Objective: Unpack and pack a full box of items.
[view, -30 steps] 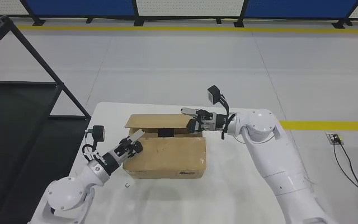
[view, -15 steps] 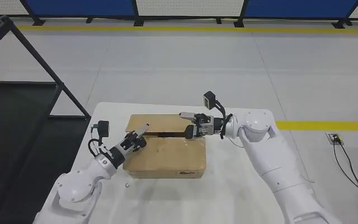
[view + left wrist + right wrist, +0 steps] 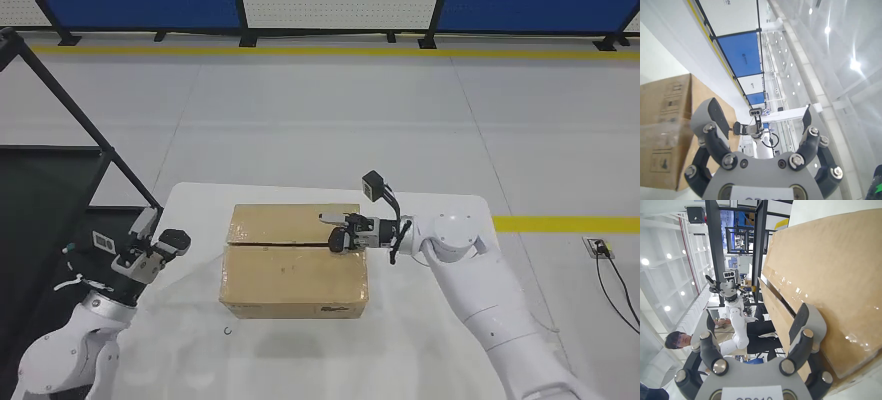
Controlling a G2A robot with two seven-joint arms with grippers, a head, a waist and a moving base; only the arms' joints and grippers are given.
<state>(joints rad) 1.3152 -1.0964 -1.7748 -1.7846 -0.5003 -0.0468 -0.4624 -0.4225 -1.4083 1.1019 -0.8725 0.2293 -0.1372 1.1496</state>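
A brown cardboard box (image 3: 293, 270) sits in the middle of the white table (image 3: 420, 340), both top flaps lying flat with a narrow seam between them. My right gripper (image 3: 337, 228) is open over the box's right end by the seam; in the right wrist view one finger (image 3: 802, 321) rests on the far flap of the box (image 3: 825, 272), right gripper (image 3: 755, 323) empty. My left gripper (image 3: 140, 238) is off the table's left edge, clear of the box, open and empty (image 3: 762, 117), with the box's end face (image 3: 664, 113) beside it.
A small dark ring (image 3: 229, 332) lies on the table in front of the box's left corner. A black metal frame (image 3: 70, 150) stands left of the table. Bare table surface lies to the right and front of the box.
The far flap, raised a second ago, now lies flat. My right gripper came down onto it. The left arm drew back from the box's left corner to beyond the table's left edge.
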